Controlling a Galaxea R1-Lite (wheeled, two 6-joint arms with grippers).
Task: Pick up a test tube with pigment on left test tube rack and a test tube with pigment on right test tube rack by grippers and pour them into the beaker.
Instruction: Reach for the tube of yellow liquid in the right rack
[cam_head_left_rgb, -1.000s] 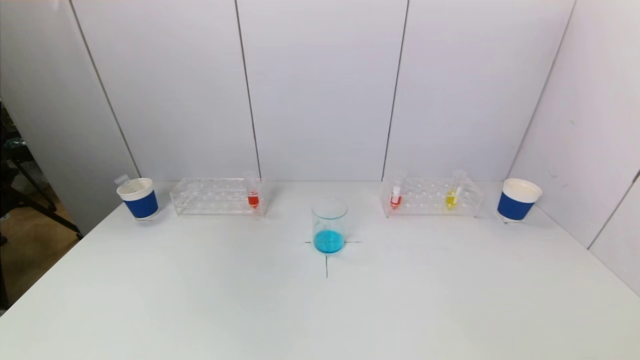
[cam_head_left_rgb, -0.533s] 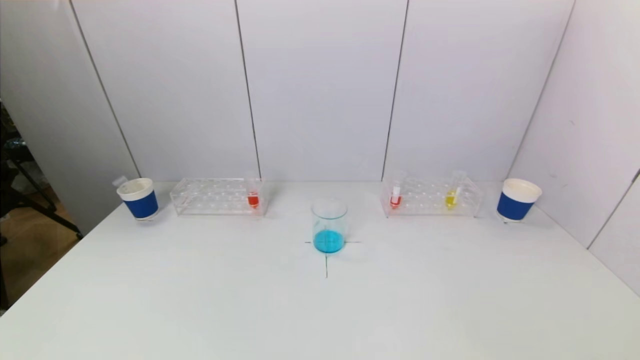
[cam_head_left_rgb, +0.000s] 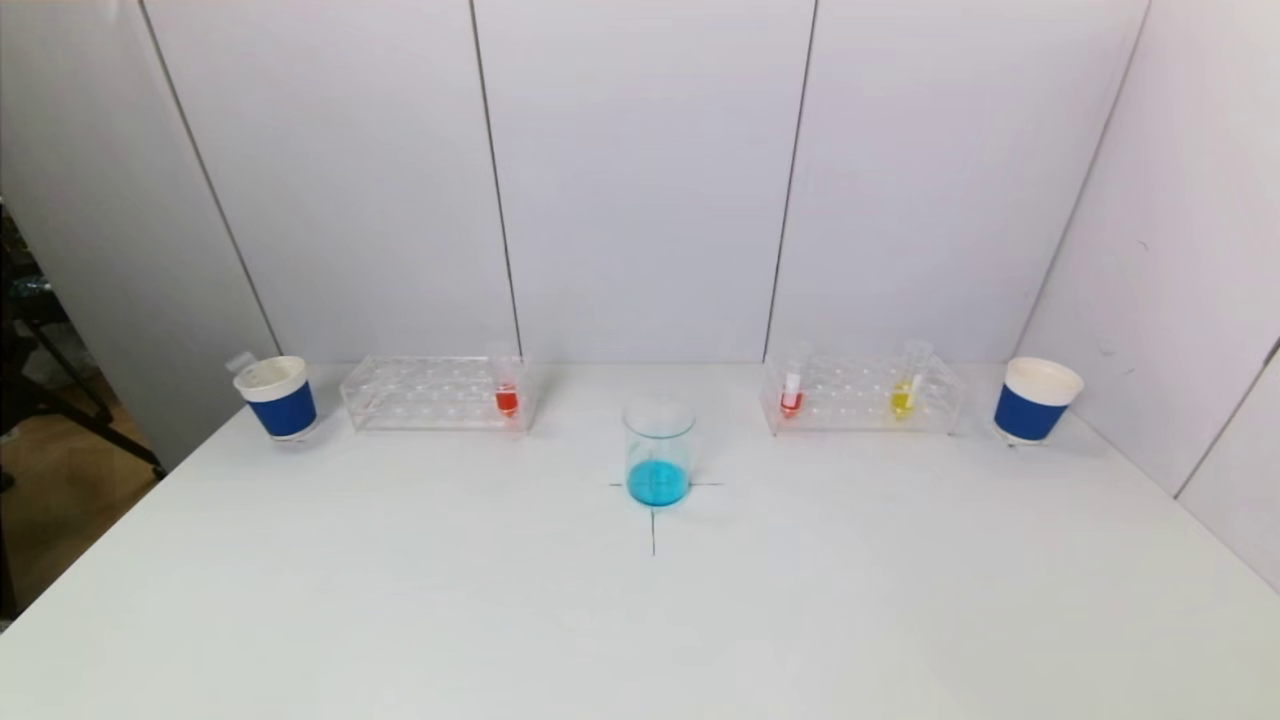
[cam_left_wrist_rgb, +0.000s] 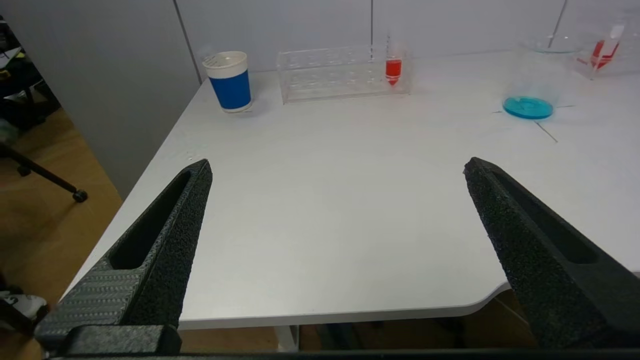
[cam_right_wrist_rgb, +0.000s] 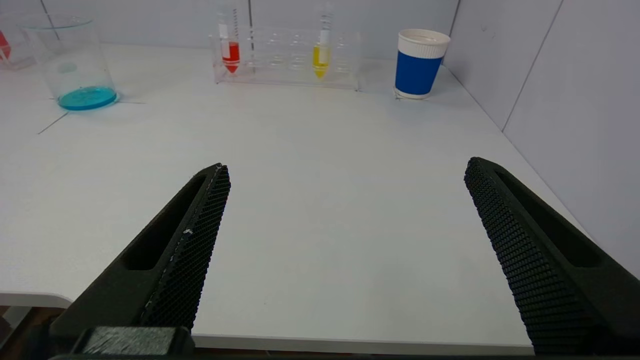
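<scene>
Wrist views show left gripper (cam_left_wrist_rgb: 335, 167) and right gripper (cam_right_wrist_rgb: 347, 167) textured black fingers spread, empty.

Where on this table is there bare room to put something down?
The whole near half of the table, in front of the beaker, is bare. Smaller gaps flank the beaker, toward the left rack and right rack. The back edge is crowded: both racks, with a cup at each end.

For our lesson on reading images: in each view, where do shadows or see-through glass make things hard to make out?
Head view: the beaker casts only a faint shadow; the left rack nearly blends into the white table. Left wrist view: the beaker's clear wall almost vanishes. Right wrist view: the right rack is faint against the wall.
</scene>
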